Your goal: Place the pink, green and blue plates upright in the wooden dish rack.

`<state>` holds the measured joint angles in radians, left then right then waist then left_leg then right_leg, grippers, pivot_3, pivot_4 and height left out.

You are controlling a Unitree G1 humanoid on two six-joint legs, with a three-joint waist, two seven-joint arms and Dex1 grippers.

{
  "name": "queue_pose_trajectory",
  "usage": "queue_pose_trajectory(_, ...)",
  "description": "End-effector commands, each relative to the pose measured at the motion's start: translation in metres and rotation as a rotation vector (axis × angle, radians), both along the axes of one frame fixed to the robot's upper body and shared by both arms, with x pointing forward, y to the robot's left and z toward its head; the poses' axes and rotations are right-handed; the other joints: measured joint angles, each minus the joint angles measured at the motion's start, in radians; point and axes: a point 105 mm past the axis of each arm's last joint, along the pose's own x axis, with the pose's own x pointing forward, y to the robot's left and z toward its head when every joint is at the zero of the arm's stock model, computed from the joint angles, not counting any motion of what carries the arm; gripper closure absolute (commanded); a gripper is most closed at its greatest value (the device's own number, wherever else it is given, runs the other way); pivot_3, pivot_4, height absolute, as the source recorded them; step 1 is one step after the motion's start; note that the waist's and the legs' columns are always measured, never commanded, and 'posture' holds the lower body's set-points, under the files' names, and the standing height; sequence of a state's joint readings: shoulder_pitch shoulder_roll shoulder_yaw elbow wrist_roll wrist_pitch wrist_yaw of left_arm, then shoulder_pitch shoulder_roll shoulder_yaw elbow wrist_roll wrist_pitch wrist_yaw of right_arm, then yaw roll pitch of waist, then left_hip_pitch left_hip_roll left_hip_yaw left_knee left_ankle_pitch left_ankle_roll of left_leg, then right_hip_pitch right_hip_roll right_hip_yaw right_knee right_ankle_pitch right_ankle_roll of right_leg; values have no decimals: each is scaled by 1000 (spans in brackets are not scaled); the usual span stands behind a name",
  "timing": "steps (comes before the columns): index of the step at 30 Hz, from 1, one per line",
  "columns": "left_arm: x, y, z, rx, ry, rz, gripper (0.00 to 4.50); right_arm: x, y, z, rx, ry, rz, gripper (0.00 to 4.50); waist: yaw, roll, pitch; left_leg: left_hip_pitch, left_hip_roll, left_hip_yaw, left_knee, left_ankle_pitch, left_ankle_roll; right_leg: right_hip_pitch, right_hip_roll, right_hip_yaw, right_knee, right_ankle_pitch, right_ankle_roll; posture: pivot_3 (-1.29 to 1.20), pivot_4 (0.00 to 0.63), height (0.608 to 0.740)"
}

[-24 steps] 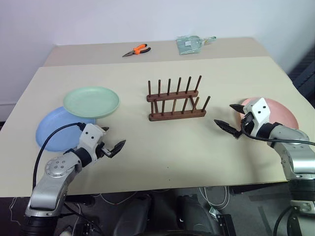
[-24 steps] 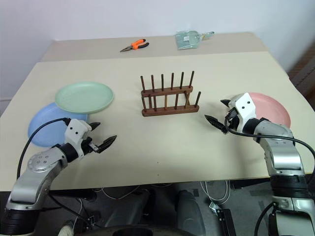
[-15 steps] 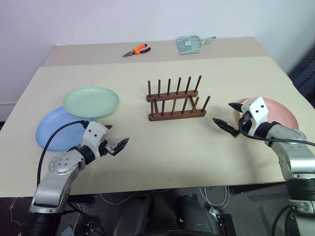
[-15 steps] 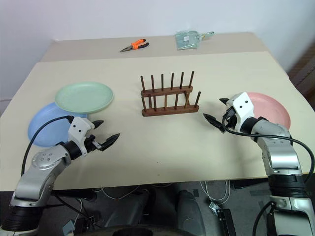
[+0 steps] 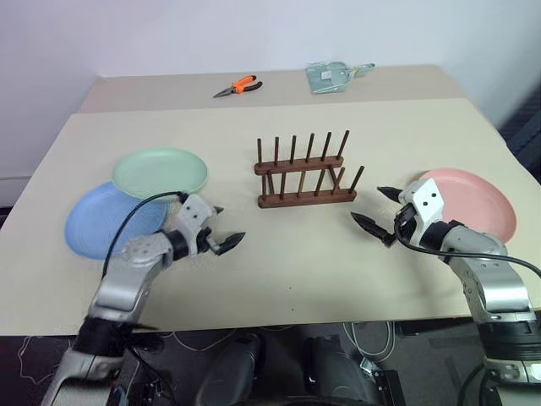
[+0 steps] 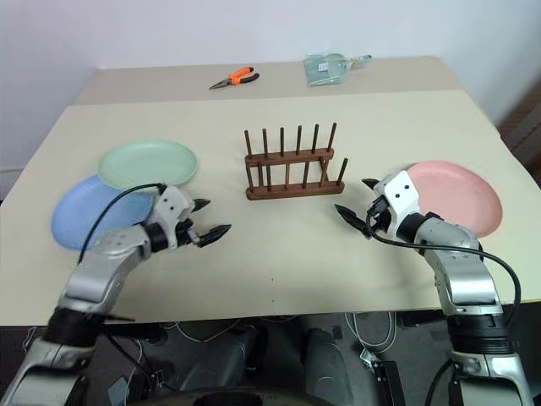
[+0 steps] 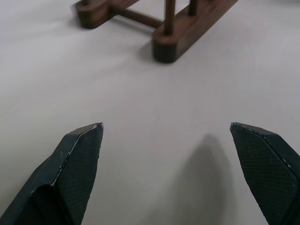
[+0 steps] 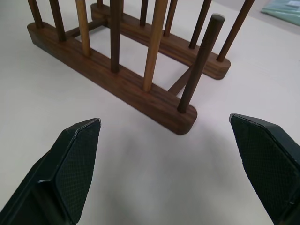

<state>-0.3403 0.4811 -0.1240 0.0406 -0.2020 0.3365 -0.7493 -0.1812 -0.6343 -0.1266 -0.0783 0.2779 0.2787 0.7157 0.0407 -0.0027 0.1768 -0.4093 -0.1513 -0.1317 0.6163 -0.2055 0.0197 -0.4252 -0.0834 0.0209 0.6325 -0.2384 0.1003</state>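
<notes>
Head views: empty rack (image 5: 305, 172) at table centre, green plate (image 5: 160, 172) overlapping blue plate (image 5: 108, 220) at nine o'clock, pink plate (image 5: 470, 201) at three. Wrist views: left gripper (image 7: 171, 173) and right gripper (image 8: 173, 166) spread wide, empty, facing the rack's ends.

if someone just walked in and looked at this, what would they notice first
Probably the empty wooden dish rack standing at the middle of the table, with the two open claws pointing in at it: the left claw and the right claw. Next, the colours: a green plate overlapping a blue plate on the left, and a pink plate lying flat on the right.
</notes>
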Motion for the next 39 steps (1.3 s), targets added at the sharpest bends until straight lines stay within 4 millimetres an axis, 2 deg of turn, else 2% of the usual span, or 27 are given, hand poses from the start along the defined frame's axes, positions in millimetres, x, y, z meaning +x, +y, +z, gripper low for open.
queue_pose_trajectory(1, 17, -23, -2, 12, -8, -86, 71, -6, 4, 10, -5, -51, -1, 0, -1, 0, 0, 0, 0, 0, 0, 0, 0, 0, 0, 0, 0, 0, 0, 0, 150, 729)
queue_pose_trajectory(5, 32, -35, -4, 0, 8, -116, 71, -11, 8, 10, 3, -57, -6, 0, -11, 0, 0, 0, 0, 0, -1, 1, 2, -1, 0, 1, 0, 1, 2, 0, 150, 729)
queue_pose_trajectory(7, 42, -51, -11, 24, 36, -147, 71, -14, 6, 11, 2, -64, -27, 0, -6, 0, 0, 0, 0, 0, -1, 1, 2, -1, 1, 0, 0, 1, 2, 0, 150, 729)
queue_pose_trajectory(9, 47, -59, -16, 47, 47, -165, 71, -18, 6, 12, 2, -68, -39, 0, 0, 0, -1, 0, 0, 0, 0, 2, 1, 0, 1, -1, 0, 2, 2, 0, 150, 729)
queue_pose_trajectory(13, 46, -66, -16, 9, 46, -192, 1802, -22, 3, 12, -11, -66, -56, 0, -2, -1, -1, 0, 0, 0, 2, 1, 3, 2, 0, 0, -1, 3, 3, 0, 150, 729)
queue_pose_trajectory(17, 35, -72, -19, 27, 20, -268, 3657, -23, -3, 13, -29, -65, -73, 0, -2, 0, -1, 0, 0, 0, 2, 1, 3, 1, 1, 0, 0, 3, 3, 0, 150, 729)
queue_pose_trajectory(18, 31, -73, -20, 33, 11, -286, 3724, -23, -4, 13, -32, -64, -76, 0, -3, 0, -1, 0, 0, 0, 2, 1, 3, 1, 1, 0, 0, 3, 3, 0, 150, 729)
queue_pose_trajectory(23, 12, -81, -12, 35, -27, -398, 3721, -29, -23, 11, -78, -33, -110, 0, 0, 0, -1, 0, 0, 0, 2, 1, 3, 1, 1, 0, 0, 3, 3, 0, 150, 729)
queue_pose_trajectory(26, -12, -92, 2, 39, -58, -550, 3721, -37, -44, 10, -117, -4, -148, 0, -1, 0, -1, 0, 0, 0, 2, 1, 3, 2, 0, 0, -1, 3, 3, 0, 150, 729)
queue_pose_trajectory(29, -26, -93, 3, 77, -44, -631, 3721, -44, -56, 8, -145, 20, -168, 0, -2, 0, -1, -1, 0, 0, 2, 1, 3, 1, 0, 0, -1, 3, 3, 0, 150, 729)
queue_pose_trajectory(36, -18, -75, -7, 152, -12, -531, 407, -52, -65, 1, -175, 61, -174, 0, -6, 0, -1, 0, 1, 0, 3, 1, 3, 1, 1, 0, 0, 3, 2, 0, 150, 729)
queue_pose_trajectory(38, -21, -63, -10, 157, 21, -491, 407, -56, -69, -3, -192, 89, -167, 0, -4, 0, -1, 0, 1, 0, 3, 1, 3, 1, 1, 0, -1, 3, 2, 0, 150, 729)
queue_pose_trajectory(39, -24, -56, -11, 154, 44, -470, 349, -59, -72, -6, -201, 104, -163, 246, -4, 0, -1, 0, 1, 0, 2, 1, 3, 1, 1, 0, -1, 3, 2, 0, 150, 729)
